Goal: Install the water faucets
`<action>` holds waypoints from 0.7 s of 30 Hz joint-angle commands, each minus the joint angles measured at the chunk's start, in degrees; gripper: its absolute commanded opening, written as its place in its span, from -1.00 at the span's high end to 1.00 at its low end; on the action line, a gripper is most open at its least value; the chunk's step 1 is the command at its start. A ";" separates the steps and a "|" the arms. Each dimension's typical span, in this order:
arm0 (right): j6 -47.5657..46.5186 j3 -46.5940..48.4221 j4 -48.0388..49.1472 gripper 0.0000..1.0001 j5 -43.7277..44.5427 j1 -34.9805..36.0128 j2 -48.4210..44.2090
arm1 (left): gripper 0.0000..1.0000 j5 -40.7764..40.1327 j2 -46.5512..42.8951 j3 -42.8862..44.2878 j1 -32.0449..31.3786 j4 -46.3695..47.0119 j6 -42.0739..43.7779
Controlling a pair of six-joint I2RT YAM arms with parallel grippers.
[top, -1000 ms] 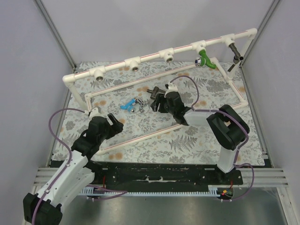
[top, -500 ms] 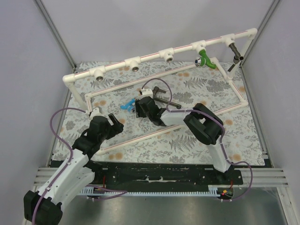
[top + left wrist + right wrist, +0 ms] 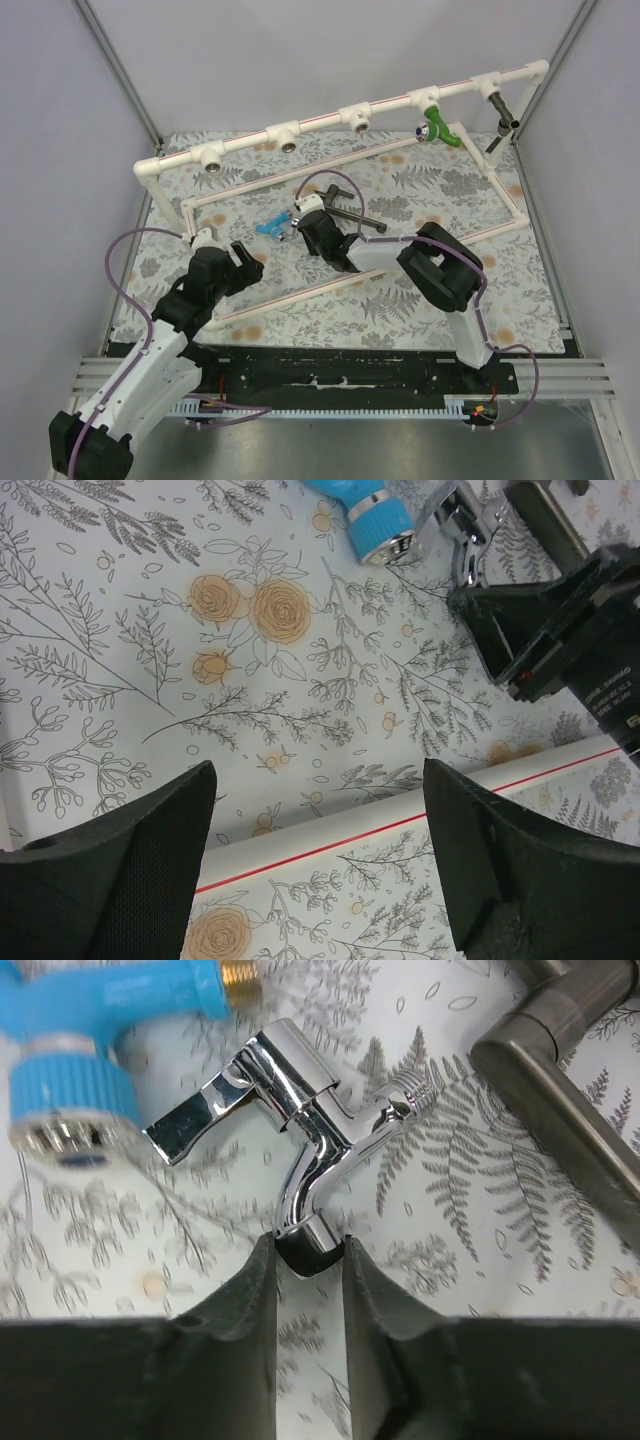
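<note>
A shiny silver faucet (image 3: 300,1130) lies on the floral mat, between a light blue faucet (image 3: 90,1020) and a longer dark grey faucet (image 3: 560,1090). My right gripper (image 3: 308,1242) is shut on the dark tip of the silver faucet's spout. From above, the right gripper (image 3: 298,224) sits beside the blue faucet (image 3: 268,226) and the dark grey faucet (image 3: 346,212). A bright green faucet (image 3: 437,128) hangs from the white pipe rail (image 3: 320,122). My left gripper (image 3: 240,262) is open and empty over a low pipe (image 3: 400,815).
Another dark faucet (image 3: 503,115) hangs from the rail's right-end fitting. Open white threaded fittings (image 3: 288,140) sit along the rail. White pipes (image 3: 300,290) frame the mat. In the left wrist view the blue faucet (image 3: 370,515) and silver faucet (image 3: 465,535) lie ahead.
My right arm has swung left from the dark grey faucet to the silver faucet and closed on its spout. The left arm has not moved.
</note>
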 commanded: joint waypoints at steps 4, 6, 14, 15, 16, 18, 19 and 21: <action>-12.37 -9.81 -0.74 1.00 -12.75 -1.11 -11.62 | -0.74 4.15 -0.69 3.16 -0.17 4.22 1.99; -14.83 -11.48 -1.18 1.00 -14.43 -1.28 -14.43 | -0.74 5.20 -0.42 3.07 -0.17 5.01 1.37; -16.25 -16.76 -2.68 1.00 -21.90 -1.11 -26.03 | -0.75 12.58 3.79 3.25 -0.09 12.83 -5.39; -16.16 -17.11 -2.94 1.00 -22.60 -1.11 -27.26 | -0.75 13.38 4.67 3.51 -0.17 13.88 -6.18; -15.98 -17.37 -3.38 1.00 -24.61 -1.02 -28.15 | -0.75 13.99 5.63 3.69 -0.17 14.59 -7.06; -15.81 -17.73 -4.17 1.00 -26.29 -0.67 -30.17 | -0.75 15.48 7.57 4.21 0.00 16.87 -8.38; -15.81 -17.81 -4.69 1.00 -26.74 -0.58 -31.05 | -0.75 16.01 8.45 4.39 -0.17 17.93 -8.99; -15.81 -18.08 -5.14 1.00 -27.44 -0.06 -32.80 | -0.75 16.72 9.94 4.83 -0.09 19.86 -10.14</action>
